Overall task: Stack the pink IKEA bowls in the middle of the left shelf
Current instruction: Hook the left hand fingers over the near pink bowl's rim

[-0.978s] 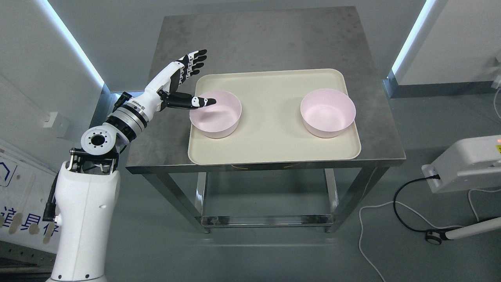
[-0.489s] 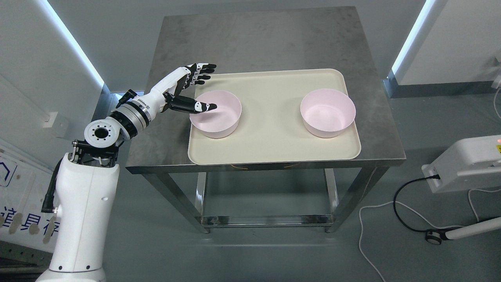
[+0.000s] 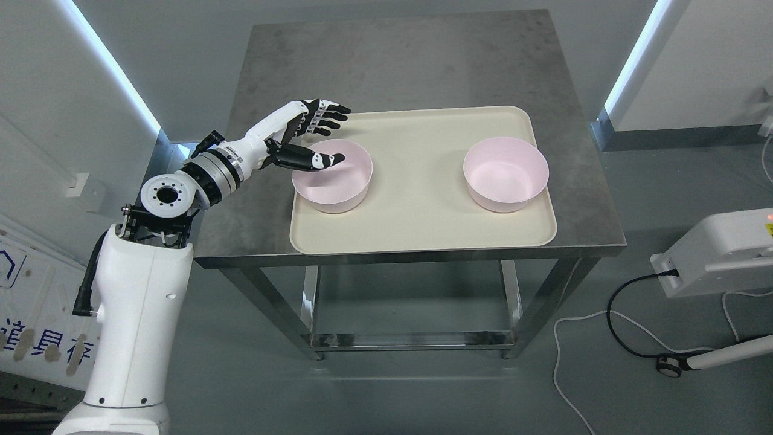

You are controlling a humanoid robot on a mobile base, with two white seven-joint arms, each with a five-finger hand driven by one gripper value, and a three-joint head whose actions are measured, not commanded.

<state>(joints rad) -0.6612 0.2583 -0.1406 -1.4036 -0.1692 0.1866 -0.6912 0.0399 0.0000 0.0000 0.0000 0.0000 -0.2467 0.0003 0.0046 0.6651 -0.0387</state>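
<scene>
Two pink bowls stand upright on a cream tray (image 3: 423, 211): the left bowl (image 3: 338, 184) near the tray's left edge, the right bowl (image 3: 506, 175) near its right edge. My left hand (image 3: 329, 136) reaches in from the left over the left bowl's far rim. Its fingers (image 3: 329, 116) are spread above the tray behind the bowl, and the thumb (image 3: 320, 160) points over the bowl's inside. The hand is open and holds nothing. The right arm is out of view.
The tray lies on a steel table (image 3: 392, 66) with bare metal behind it. A white device (image 3: 718, 251) with a black cable (image 3: 622, 314) stands on the floor at the right.
My left arm has moved slightly right and lower, keeping the open hand above the left bowl's rim. Both bowls stay put.
</scene>
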